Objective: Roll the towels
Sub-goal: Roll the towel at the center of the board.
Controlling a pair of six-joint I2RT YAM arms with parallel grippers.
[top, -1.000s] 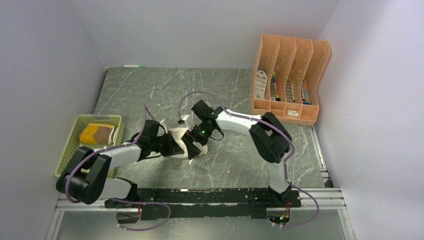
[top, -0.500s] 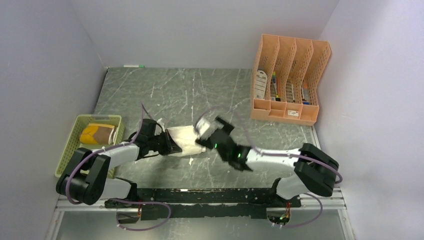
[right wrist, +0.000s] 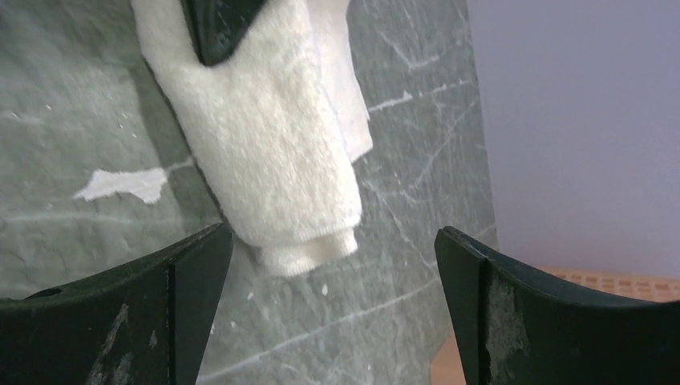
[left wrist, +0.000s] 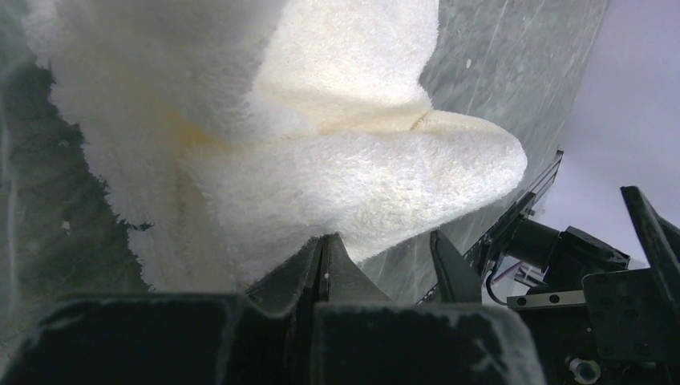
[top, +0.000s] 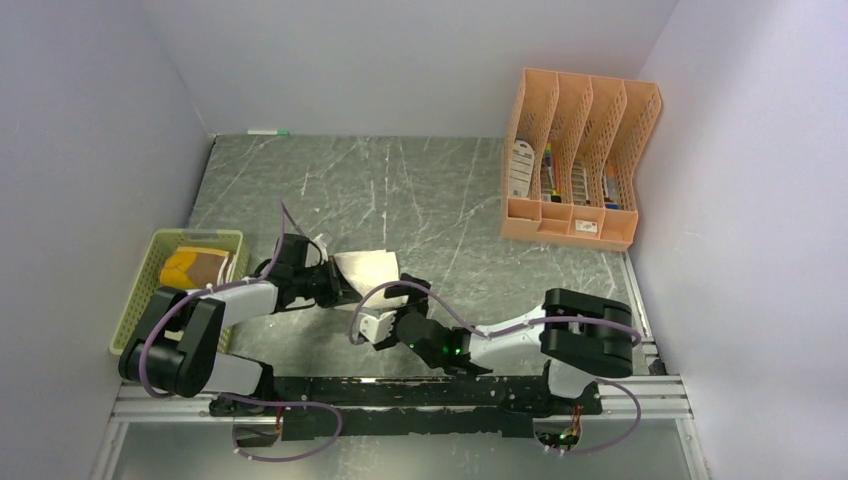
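From above, the cream towel [top: 365, 268] lies bunched on the tabletop [top: 440, 200]. The left hand [top: 337, 287] is at its left end and the right hand [top: 385, 322] is near its front. The brown towel [top: 197, 266] sits in the basket [top: 195, 236].

Left wrist — the hand's fingers [left wrist: 301, 269] are pressed together on the cream towel's edge.

Right wrist — the fingers [right wrist: 192, 273] are spread wide apart, and the cream towel's end lies just ahead of them on the tabletop.

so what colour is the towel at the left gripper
The towel is plain cream-white, no pattern; clearest in the left wrist view.
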